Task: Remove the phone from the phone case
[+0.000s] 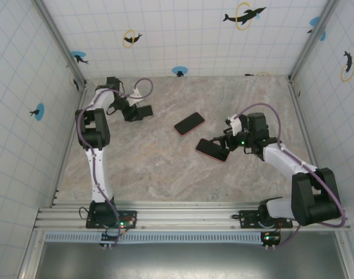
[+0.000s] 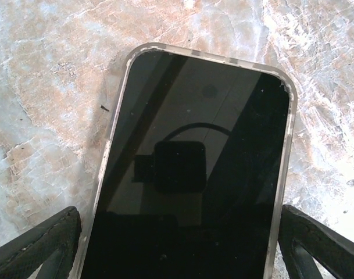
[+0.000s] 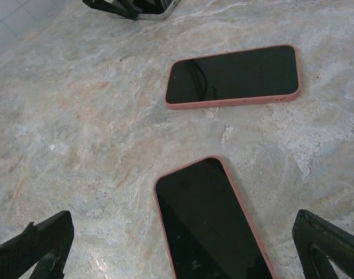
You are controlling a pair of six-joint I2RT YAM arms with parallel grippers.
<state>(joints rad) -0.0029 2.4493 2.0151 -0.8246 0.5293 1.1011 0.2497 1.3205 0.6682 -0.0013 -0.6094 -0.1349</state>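
A black phone in a clear case point(image 2: 194, 163) lies flat on the marble table at the back left, also seen as the clear-cased phone point(image 1: 145, 110). My left gripper point(image 2: 179, 244) is open and straddles its near end. The right finger point(image 2: 316, 244) is at the case's edge and the left finger point(image 2: 43, 247) is just off it. My left gripper point(image 1: 139, 112) sits low over the phone. My right gripper point(image 3: 182, 250) is open above one end of a phone in a pink case point(image 3: 208, 226), the pink-cased phone point(image 1: 211, 149), without touching it. My right gripper point(image 1: 224, 142) hovers at mid-table.
A second phone in a pink case point(image 1: 189, 123) lies between the two grippers, seen as the second pink-cased phone point(image 3: 233, 75). Tiled walls point(image 1: 25, 87) close in the table on the left, back and right. Bare marble point(image 1: 165, 168) stretches toward the near edge.
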